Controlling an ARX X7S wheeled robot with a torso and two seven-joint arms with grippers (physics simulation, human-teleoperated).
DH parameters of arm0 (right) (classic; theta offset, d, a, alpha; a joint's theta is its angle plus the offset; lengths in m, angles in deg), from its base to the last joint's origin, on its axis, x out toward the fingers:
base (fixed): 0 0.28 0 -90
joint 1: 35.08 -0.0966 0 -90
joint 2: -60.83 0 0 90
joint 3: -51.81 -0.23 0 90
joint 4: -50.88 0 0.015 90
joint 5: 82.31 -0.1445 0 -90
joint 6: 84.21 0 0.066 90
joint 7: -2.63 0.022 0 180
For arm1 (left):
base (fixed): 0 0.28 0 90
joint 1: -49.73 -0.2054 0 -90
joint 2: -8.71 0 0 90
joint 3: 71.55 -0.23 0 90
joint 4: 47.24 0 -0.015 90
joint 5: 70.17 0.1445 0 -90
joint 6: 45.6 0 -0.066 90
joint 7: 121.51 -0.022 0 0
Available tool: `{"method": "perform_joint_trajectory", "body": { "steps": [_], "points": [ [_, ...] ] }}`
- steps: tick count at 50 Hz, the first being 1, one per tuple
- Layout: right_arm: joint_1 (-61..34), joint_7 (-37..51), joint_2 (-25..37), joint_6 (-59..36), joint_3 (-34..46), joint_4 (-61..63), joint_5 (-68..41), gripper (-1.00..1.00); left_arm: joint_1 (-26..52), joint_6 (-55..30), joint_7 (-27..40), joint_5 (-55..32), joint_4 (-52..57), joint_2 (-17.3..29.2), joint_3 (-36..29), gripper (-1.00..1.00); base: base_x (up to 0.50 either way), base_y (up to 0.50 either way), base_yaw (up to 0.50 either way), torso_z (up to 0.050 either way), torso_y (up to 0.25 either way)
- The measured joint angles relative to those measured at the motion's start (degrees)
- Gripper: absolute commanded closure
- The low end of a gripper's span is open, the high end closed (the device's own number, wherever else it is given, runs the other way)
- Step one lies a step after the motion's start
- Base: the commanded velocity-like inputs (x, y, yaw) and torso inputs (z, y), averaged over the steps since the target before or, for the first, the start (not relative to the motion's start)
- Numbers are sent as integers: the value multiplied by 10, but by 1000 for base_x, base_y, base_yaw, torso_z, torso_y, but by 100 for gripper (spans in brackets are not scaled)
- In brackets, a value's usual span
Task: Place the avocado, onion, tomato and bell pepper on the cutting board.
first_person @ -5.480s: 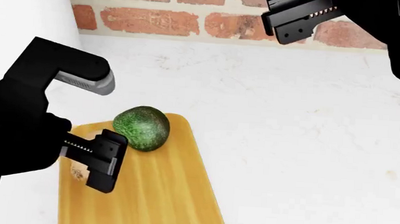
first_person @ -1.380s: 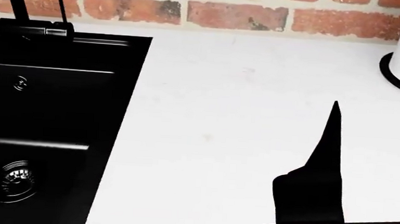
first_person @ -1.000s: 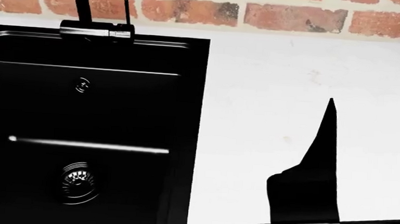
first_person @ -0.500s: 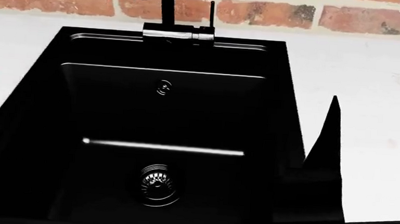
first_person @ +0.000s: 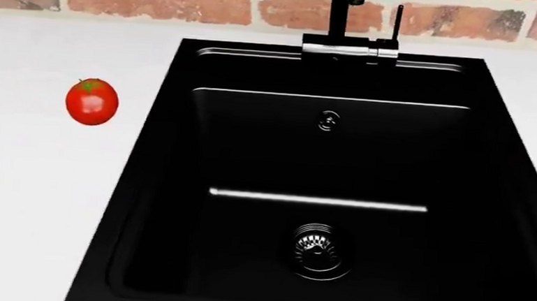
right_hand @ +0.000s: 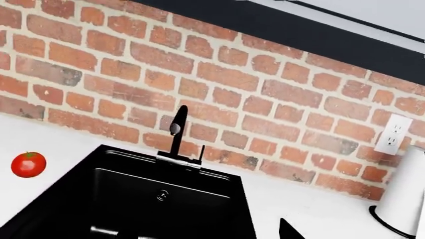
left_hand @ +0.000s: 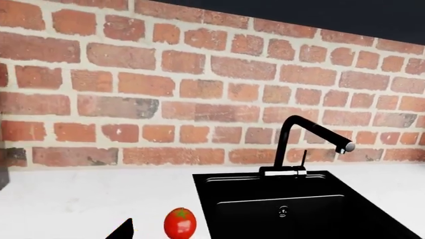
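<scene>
The tomato (first_person: 92, 101) sits upright on the white counter (first_person: 34, 178), calyx up, just beside the left rim of the black sink (first_person: 328, 168) and apart from it. A black faucet (left_hand: 302, 144) stands at the sink's back edge before the brick wall (left_hand: 166, 84). Only dark finger tips (left_hand: 123, 230) edge into the wrist views, so I cannot tell either gripper's opening.

Red tomato (left_hand: 180, 222) on the white counter (left_hand: 79, 194), just beside the black sink (left_hand: 292, 209), black faucet (left_hand: 302, 144) arching over the basin from the back rim, brick wall (left_hand: 199, 89) behind, a dark fingertip (left_hand: 121, 231) poking in near the tomato
</scene>
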Motion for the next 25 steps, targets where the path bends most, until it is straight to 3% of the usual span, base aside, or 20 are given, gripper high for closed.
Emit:
{"method": "perform_joint_trajectory", "body": {
  "steps": [10,25],
  "points": [
    [50,-25,-16,3,25,-12,94,-100,-2,-1,-6,-1,-2,4,3,-100,-40,500,0,0,0],
    [54,-20,-41,-4,37,-29,122,-100,0,-9,-5,-4,-5,2,12,-100,-39,500,0,0,0]
  ]
}}
